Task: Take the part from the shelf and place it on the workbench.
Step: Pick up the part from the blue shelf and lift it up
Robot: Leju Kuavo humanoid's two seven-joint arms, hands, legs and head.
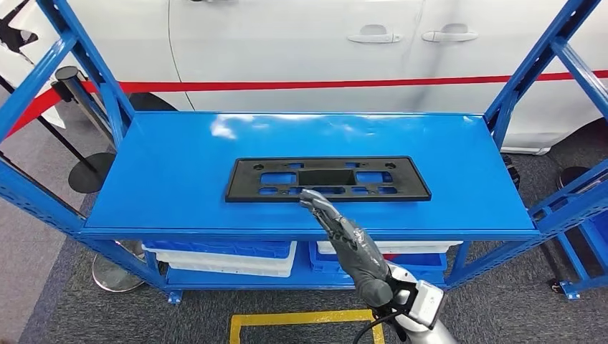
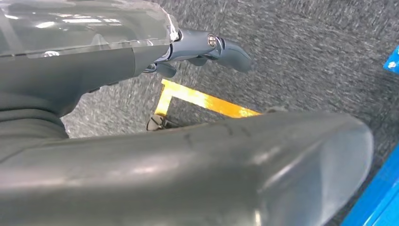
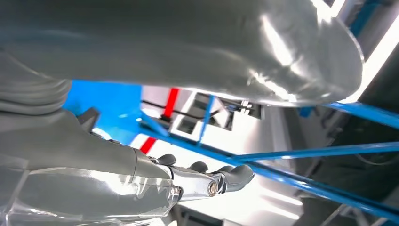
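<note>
A flat black plastic part (image 1: 328, 179) with several cut-outs lies on the top board of the blue shelf (image 1: 172, 158), near its middle. My right hand (image 1: 351, 244) reaches up from below with fingers stretched out and nothing in it. Its fingertips (image 1: 310, 196) are at the part's front edge; contact is not clear. In the right wrist view the right hand (image 3: 117, 174) has straight fingers (image 3: 235, 175) with blue shelf rails beyond. My left hand (image 2: 188, 160) hangs over the grey floor, its fingers (image 2: 226, 49) spread and holding nothing.
A white car (image 1: 301, 43) with a red barrier belt in front of it stands close behind the shelf. Blue uprights (image 1: 100, 72) flank the board on both sides. Blue and white bins (image 1: 222, 254) sit on the lower level. Yellow floor tape (image 1: 301, 319) lies in front. Black post bases (image 1: 89, 172) stand at the left.
</note>
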